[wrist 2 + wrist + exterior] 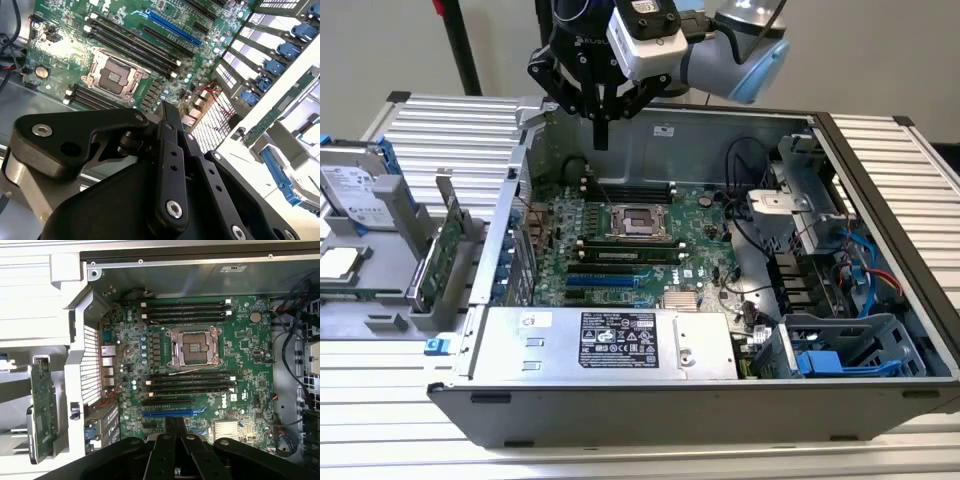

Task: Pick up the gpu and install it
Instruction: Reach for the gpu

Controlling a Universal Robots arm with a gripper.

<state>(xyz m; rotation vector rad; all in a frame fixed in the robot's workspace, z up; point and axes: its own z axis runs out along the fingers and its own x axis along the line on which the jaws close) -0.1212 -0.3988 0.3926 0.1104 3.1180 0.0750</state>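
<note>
The gpu (pixel 444 250) is a thin green card standing on edge in a grey rack (pixel 400 300), outside the open computer case at the exterior view's left. The gpu (pixel 42 410) lies beyond the case's side wall in the first wrist view, and the gpu (pixel 280 112) sits past the blue slot latches in the second. My gripper (pixel 601 140) hangs above the case's back edge, over the motherboard (pixel 620 240), well apart from the card. Its black fingers (pixel 170 432) are shut together on nothing. A blue expansion slot (pixel 167 413) lies on the board.
A silver hard drive (pixel 355 195) with a white label sits in the rack at the far left. Inside the case are the power supply (pixel 610 340) at the front, a drive cage (pixel 840 350) and loose cables (pixel 860 260) on the exterior view's right.
</note>
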